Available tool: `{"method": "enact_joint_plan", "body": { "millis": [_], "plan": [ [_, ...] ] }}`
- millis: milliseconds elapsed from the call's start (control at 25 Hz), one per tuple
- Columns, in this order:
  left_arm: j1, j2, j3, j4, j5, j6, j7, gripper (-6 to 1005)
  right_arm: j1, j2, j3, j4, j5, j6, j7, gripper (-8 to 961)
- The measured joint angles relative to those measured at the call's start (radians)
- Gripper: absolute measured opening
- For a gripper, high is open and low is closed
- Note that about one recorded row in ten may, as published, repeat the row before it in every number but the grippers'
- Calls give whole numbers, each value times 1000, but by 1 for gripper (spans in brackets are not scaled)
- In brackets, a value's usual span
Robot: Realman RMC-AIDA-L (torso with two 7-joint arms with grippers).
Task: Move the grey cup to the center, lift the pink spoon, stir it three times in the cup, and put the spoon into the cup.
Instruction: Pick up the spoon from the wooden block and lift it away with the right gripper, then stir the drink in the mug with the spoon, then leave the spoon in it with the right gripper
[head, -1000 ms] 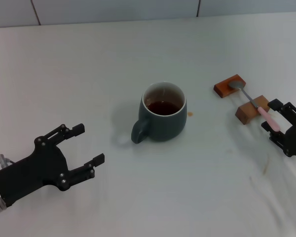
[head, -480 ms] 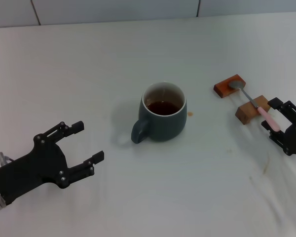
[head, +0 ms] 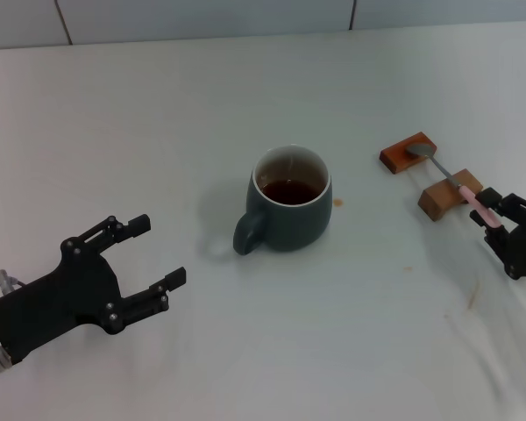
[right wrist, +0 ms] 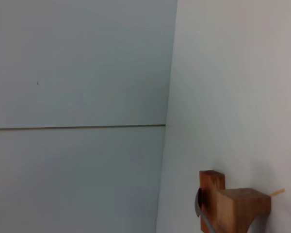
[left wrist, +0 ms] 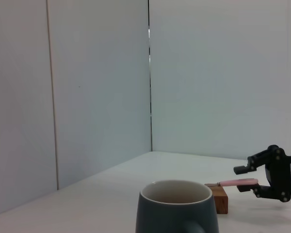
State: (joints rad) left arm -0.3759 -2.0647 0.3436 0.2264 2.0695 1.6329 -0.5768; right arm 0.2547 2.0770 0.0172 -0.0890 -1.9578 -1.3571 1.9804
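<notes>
One grey cup (head: pixel 288 200) stands ahead of the spread-fingered, empty left gripper (head: pixel 151 256). One pink spoon (head: pixel 458 186) lies across two wooden blocks (head: pixel 427 174); the right gripper (head: pixel 499 223) seems to be closing around its handle tip, though that is partly hidden.

One grey cup (head: pixel 289 200), one pink spoon (head: pixel 454 183), two brown wooden blocks (head: pixel 407 153) (head: pixel 449 194), two black grippers, left gripper (head: pixel 151 260), right gripper (head: pixel 503 222), one small brownish spot (head: pixel 338 203), perhaps a drip, one white table (head: pixel 245 79)
</notes>
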Motion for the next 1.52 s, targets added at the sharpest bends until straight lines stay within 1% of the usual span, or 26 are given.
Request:
{"method": "enact_joint_plan", "body": {
  "millis": [160,440,560,640,720,760,800,840,880,920,960,1000,1040,1160,1200,1240,1360,1400,1440,1520],
  "plan": [
    [1,0,0,-1,0,4,0,813,-2,0,1,0,0,4,1,290],
    [8,-2,0,-4,-6,11,0,813,-5,1,-1,-1,-1,-8,-8,201],
    [12,-2,0,-4,-12,15,0,813,-5,1,7,-5,3,-47,-60,160],
    [15,-2,0,-4,-12,18,0,813,-5,1,32,-7,10,-108,-172,133],
    [17,-2,0,-4,-13,19,0,813,-4,2,66,-8,17,-189,-336,119],
    [18,-2,0,-4,-13,21,0,813,-1,2,84,-8,19,-228,-435,119],
    [19,-2,0,-4,-13,23,0,813,9,3,107,-10,20,-305,-628,120],
    [19,-1,0,-4,-13,26,0,813,9,3,107,-10,20,-305,-628,120],
    [20,-2,0,-4,-13,29,0,813,37,0,110,-29,21,-377,-772,120],
    [21,-2,0,-4,-13,31,0,813,37,0,110,-29,21,-377,-772,120],
    [21,-2,0,-4,-13,32,2,813,55,-1,108,-47,21,-417,-833,120],
    [22,-2,0,-4,-13,31,7,813,104,-1,99,-132,19,-509,-901,120],
    [22,-2,0,-4,-13,31,7,813,104,-1,99,-132,19,-509,-901,120],
    [22,-3,2,-4,-13,29,10,813,182,-9,54,-309,16,-613,-874,120],
    [22,-2,3,-3,-13,27,10,813,234,-19,-22,-456,17,-642,-750,120],
    [22,-2,3,-3,-13,27,10,813,234,-19,-22,-456,17,-642,-750,120],
    [23,-2,7,1,-8,12,11,813,295,-29,-169,-674,20,-654,-542,119],
    [22,-1,9,1,-4,2,11,813,329,-33,-290,-827,22,-656,-411,119],
    [22,-1,9,1,-4,2,11,813,329,-33,-290,-827,22,-656,-411,119],
    [20,-2,15,1,-3,-2,11,813,355,-35,-412,-968,15,-649,-295,119]
  ]
}}
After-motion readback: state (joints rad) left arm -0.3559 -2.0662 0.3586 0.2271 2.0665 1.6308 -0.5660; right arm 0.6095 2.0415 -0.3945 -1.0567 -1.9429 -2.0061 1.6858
